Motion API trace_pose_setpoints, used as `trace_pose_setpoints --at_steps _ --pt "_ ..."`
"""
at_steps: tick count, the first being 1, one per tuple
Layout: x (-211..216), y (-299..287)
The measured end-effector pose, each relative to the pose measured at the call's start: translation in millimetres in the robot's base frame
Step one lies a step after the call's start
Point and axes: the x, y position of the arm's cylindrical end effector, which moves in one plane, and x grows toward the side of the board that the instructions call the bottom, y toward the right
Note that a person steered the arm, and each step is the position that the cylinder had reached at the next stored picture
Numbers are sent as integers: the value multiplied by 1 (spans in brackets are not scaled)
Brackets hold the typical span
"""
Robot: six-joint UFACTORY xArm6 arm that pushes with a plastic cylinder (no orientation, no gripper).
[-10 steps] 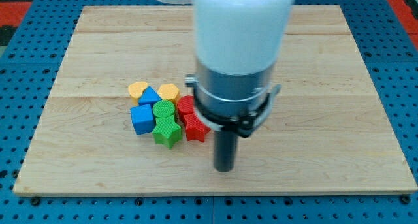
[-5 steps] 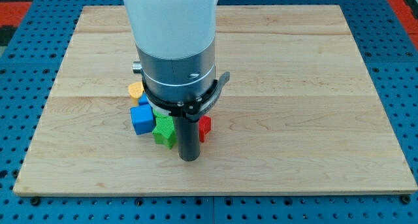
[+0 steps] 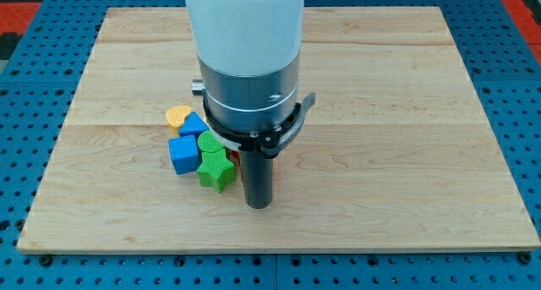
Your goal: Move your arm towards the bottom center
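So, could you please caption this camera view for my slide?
My tip rests near the board's bottom center, right of the green star.

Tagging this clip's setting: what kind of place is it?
Likely a lab tabletop rig: a wooden board on a blue pegboard base, toy blocks like the blue cube, and my tip just right of the cluster.

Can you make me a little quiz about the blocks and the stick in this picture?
1. True or false: my tip sits at the view's right of the green star.
2. Which block lies farthest to the view's left: A) blue cube, B) yellow heart, C) green star?
3. Fill in: the blocks sit on a wooden ____.

Key: 1 true; 2 B; 3 board.
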Motion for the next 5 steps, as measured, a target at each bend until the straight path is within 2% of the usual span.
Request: trace_pose_setpoints --at_steps 5 --pt "0 49"
